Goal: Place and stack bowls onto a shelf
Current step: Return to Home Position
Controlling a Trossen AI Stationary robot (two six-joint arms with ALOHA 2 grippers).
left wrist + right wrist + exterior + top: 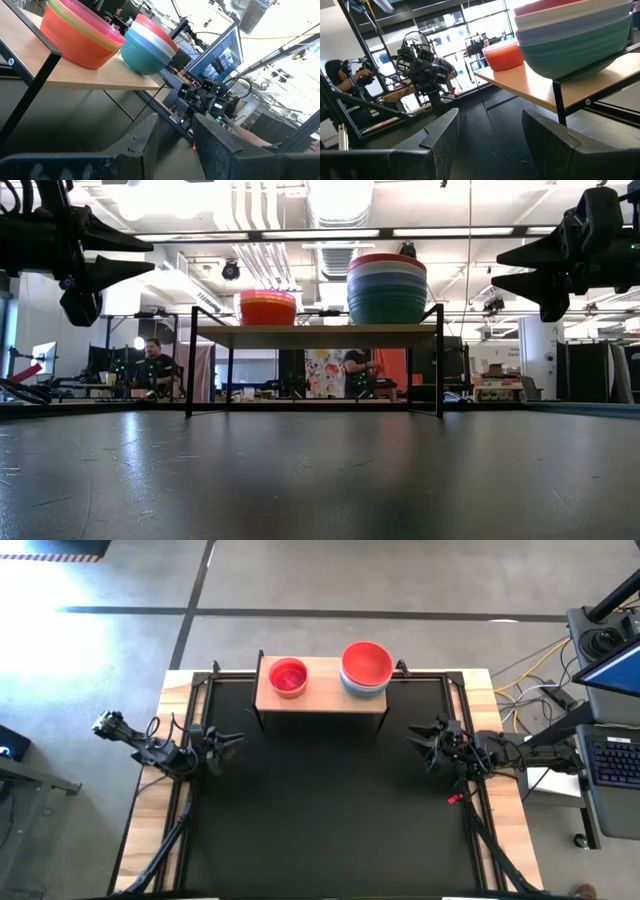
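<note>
The shelf [320,700] stands at the far edge of the black mat on thin black legs [190,360]. Two stacks of nested bowls rest on it. The small stack [288,677] is on the left, orange-red outside with magenta on top [82,35]. The large stack [366,668] is on the right, teal at the bottom and red on top [387,288]. My left gripper [238,741] hovers open at the mat's left edge, holding nothing. My right gripper [411,737] hovers open at the right edge, also holding nothing. Both are well above the mat [110,255] [520,265].
The black mat [320,810] spreads between the arms and in front of the shelf. Cables and a laptop [612,675] sit past the table's right edge. People sit and stand in the room beyond [155,365].
</note>
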